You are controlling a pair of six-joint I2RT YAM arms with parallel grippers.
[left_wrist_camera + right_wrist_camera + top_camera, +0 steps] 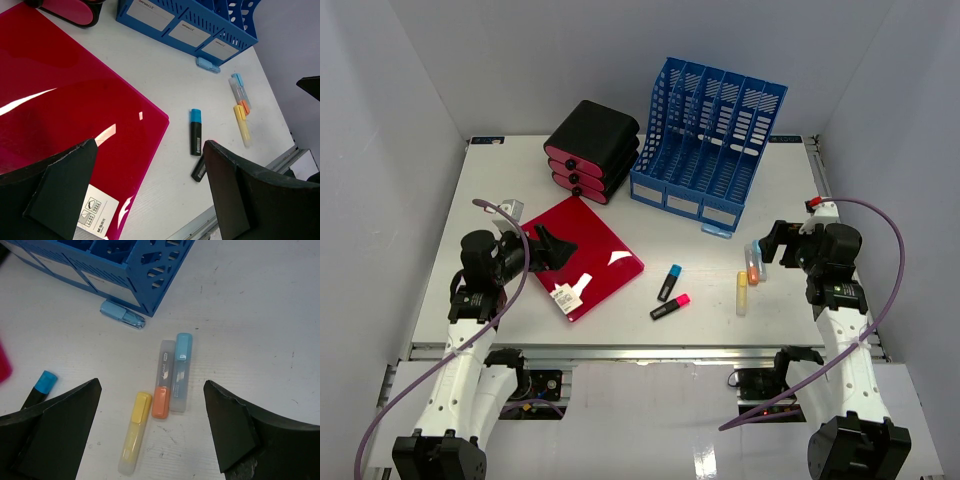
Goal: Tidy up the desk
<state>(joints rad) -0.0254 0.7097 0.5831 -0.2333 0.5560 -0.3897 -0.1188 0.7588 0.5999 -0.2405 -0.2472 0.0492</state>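
Table (520,170) seen filling the floor of the grey enclosure, arm bases at its near edge. Blue file rack (705,140) placed at the far edge, right of middle; black-and-pink drawer stack (590,148) just beside it on the left. Red folder (582,255) laid flat left of centre. Left fingers (60,190) spread wide and empty, held over the folder's near-left part by its white label (97,216). Right fingers (55,425) also released, nothing held, hung over three highlighters near the right edge: yellow highlighter (134,440), orange highlighter (162,387) and light-blue highlighter (180,372), the last two touching side by side. Blue-capped marker (669,282) and pink-capped marker (671,307) left mid-table toward the near edge. A small blue piece (122,315) is noted by the rack's near-right corner. Risks, as judged: two highlighters could be caught at once because they touch, or one could be squeezed out and rolled toward the right edge. The folder is thin and flat, so it may be pushed along the table rather than lifted, and the nearby markers could be knocked.
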